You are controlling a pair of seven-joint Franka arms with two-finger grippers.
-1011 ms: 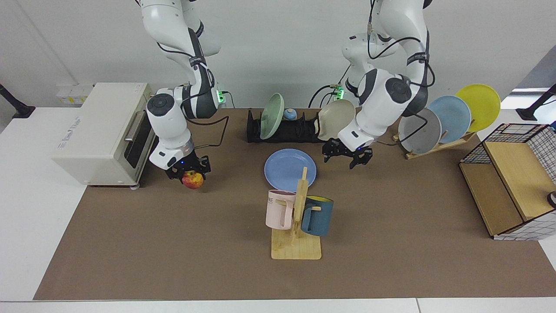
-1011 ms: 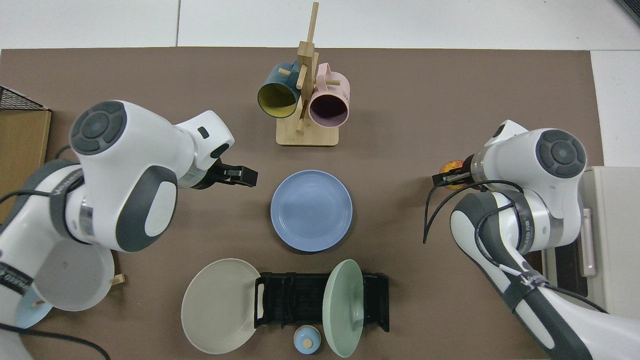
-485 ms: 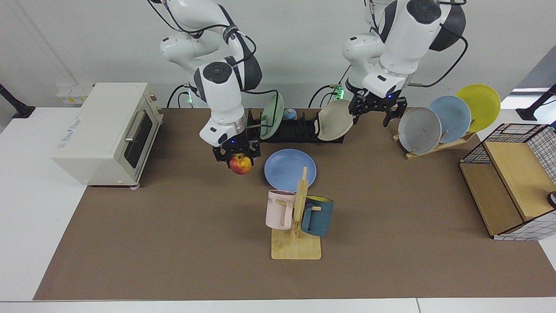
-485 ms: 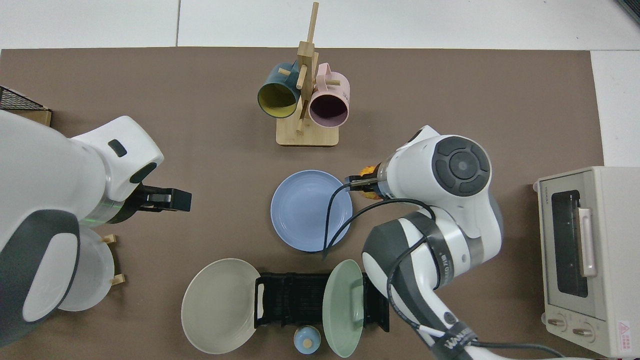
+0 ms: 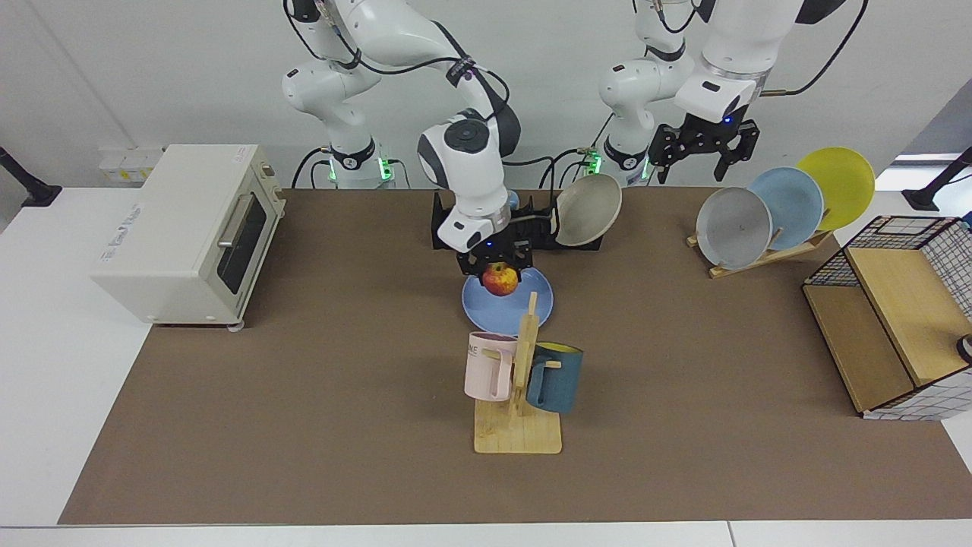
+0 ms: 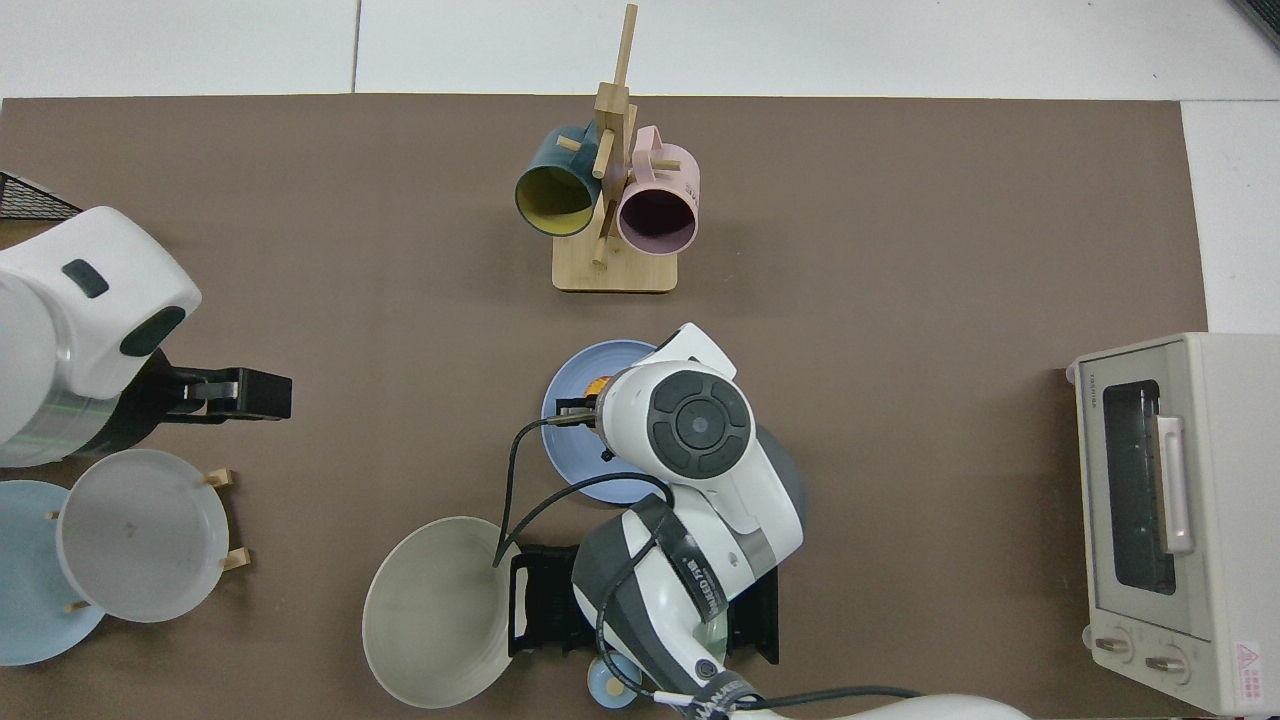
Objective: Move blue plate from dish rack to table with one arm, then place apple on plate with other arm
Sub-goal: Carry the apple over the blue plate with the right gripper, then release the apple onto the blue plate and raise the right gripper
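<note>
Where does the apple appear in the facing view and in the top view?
Facing view: apple at centre, gripped by the right hand over the blue plate.
Top view: only an orange sliver shows beside the arm's wrist, over the plate's upper-left part.
Shared landmark: the wooden mug tree.

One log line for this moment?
blue plate: on table | right gripper: shut on apple, over plate | left gripper: open, raised, still moving
</note>
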